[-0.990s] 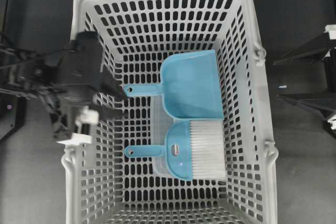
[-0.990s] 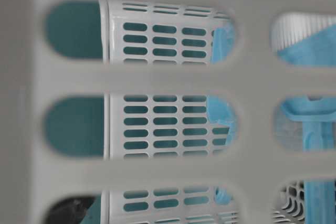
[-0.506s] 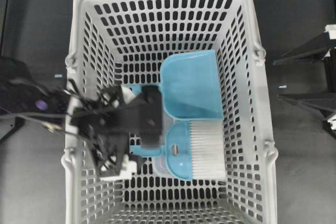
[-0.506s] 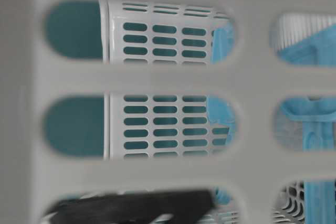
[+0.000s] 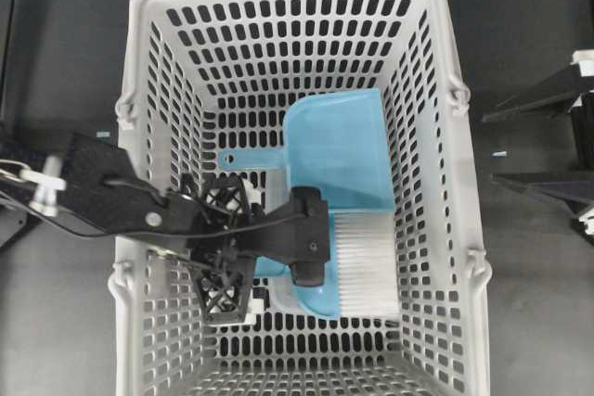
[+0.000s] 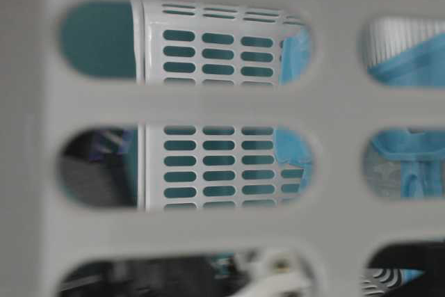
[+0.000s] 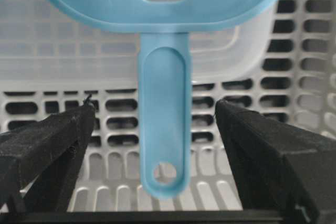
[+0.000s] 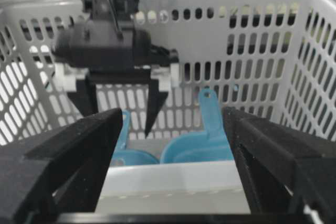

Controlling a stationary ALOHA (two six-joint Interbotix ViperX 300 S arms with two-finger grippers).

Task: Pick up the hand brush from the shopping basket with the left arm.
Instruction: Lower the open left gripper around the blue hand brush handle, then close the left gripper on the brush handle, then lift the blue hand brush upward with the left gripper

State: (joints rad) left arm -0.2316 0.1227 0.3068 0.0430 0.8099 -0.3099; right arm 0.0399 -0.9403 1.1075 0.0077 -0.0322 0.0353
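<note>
Since a second ago the left arm has swung over the rim into the shopping basket (image 5: pixel 148 62). Its left pincer (image 7: pixel 155 124) stands wide open, empty, straddling the hand brush (image 7: pixel 163 129) handle on the floor beside the dustpan (image 5: pixel 339 150), ready to close.

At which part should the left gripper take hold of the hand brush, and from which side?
Probably the thin handle of the hand brush, from above. It lies flat, free on both sides, and runs straight between the open left gripper's fingers. The half-round body looks too wide.
</note>
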